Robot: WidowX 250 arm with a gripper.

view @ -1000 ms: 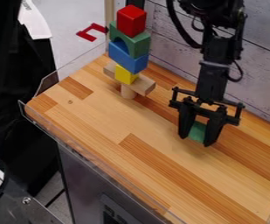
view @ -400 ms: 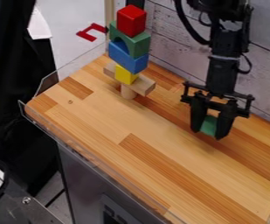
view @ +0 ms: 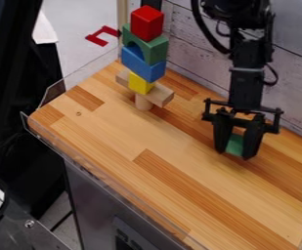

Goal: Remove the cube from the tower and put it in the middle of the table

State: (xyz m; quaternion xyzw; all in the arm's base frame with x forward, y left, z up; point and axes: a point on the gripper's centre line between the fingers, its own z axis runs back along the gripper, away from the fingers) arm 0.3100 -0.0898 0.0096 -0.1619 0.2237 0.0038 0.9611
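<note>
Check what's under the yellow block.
Under the yellow block: a wooden plank, then a wooden cylinder on the table. The plank covers the cylinder's top, so that contact can't be seen.

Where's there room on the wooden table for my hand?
The widest bare patch is on the table between the see-through edge and the black pincer. There's a smaller gap between pincer and tower. It's crowded at the tower and under the pincer.

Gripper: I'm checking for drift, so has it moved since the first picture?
Yes, the gripper has moved to the picture's right, farther from the block tower.
</note>
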